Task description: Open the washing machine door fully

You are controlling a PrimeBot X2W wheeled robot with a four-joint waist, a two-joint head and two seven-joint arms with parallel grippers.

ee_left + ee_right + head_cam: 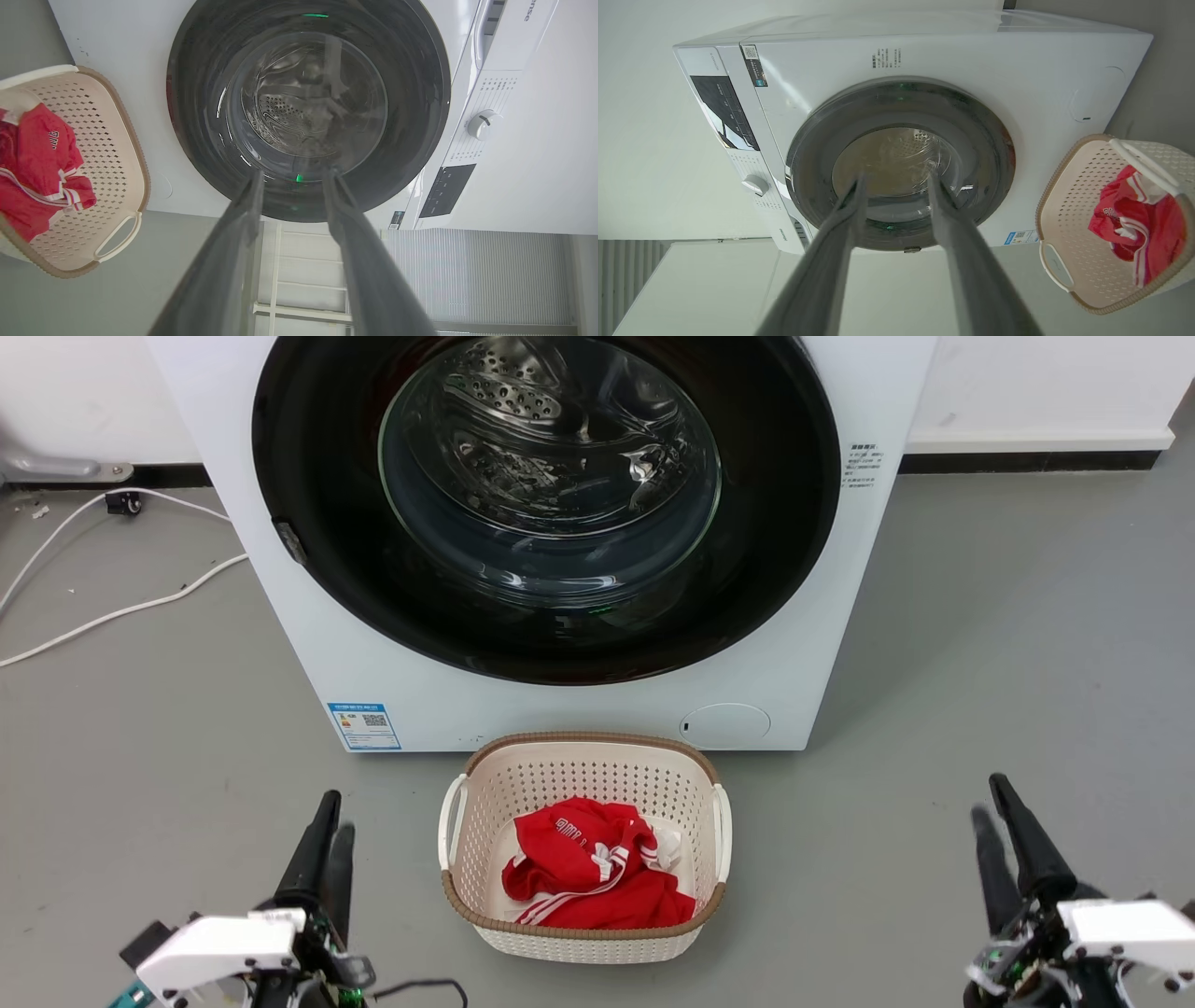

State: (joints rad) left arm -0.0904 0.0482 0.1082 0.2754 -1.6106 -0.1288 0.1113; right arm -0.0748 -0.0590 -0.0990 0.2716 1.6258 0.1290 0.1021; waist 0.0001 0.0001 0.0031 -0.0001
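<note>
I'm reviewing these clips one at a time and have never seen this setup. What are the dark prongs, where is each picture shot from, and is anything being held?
The dark prongs are the robot's two-fingered grippers. The head view looks down from the robot's head: the left gripper sits at lower left and the right gripper at lower right, both open and holding nothing. The other two pictures come from cameras on each wrist, looking along that arm's own fingers, so the room appears turned. Ahead stands a white washing machine; its door, the black disc with a glass bowl, is shut and neither gripper touches it. On the grey floor in front of the machine sits a basket with red clothing. White cables lie to the left.
</note>
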